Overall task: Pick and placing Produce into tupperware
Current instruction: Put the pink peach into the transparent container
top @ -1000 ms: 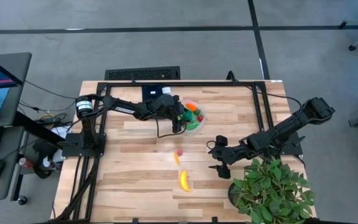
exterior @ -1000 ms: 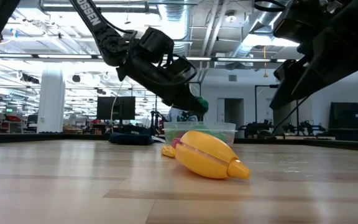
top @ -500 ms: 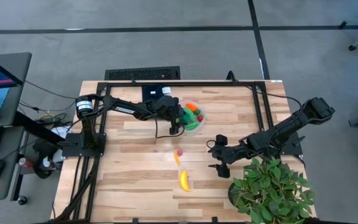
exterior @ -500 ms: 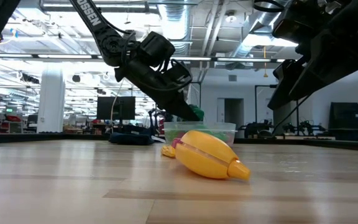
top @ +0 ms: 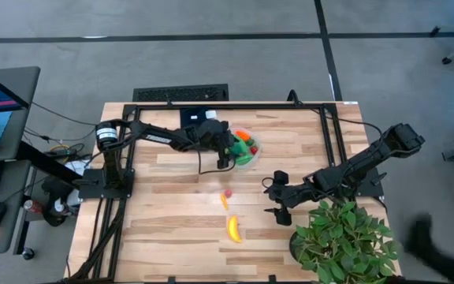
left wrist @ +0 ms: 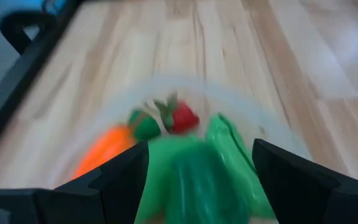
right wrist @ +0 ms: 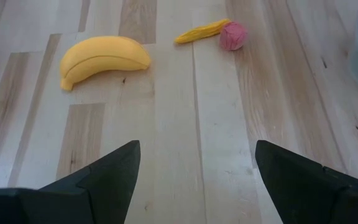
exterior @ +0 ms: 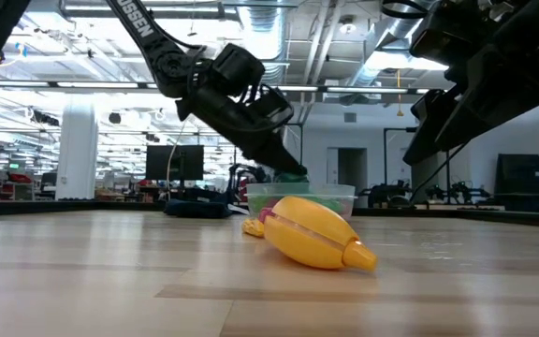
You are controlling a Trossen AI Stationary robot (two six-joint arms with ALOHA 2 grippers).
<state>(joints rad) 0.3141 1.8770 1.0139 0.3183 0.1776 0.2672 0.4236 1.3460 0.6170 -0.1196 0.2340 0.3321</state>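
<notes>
The clear round tupperware stands far of the table's middle and holds an orange carrot, a strawberry and green pieces. My left gripper hovers open over its left rim, slanting down, and the green pieces lie below its fingers. Nearer the front edge, a yellow banana, a small yellow piece and a small pink-red piece lie on the wood. My right gripper waits open to their right, above the table.
A leafy potted plant fills the near right corner beside the right arm. A dark cloth lies at the far edge to the left of the tupperware. Bare wood spreads across the left half and front of the table.
My left gripper has stayed over the tupperware and let go of a green piece. That piece hung at its fingertips above the rim and has dropped into the tupperware.
</notes>
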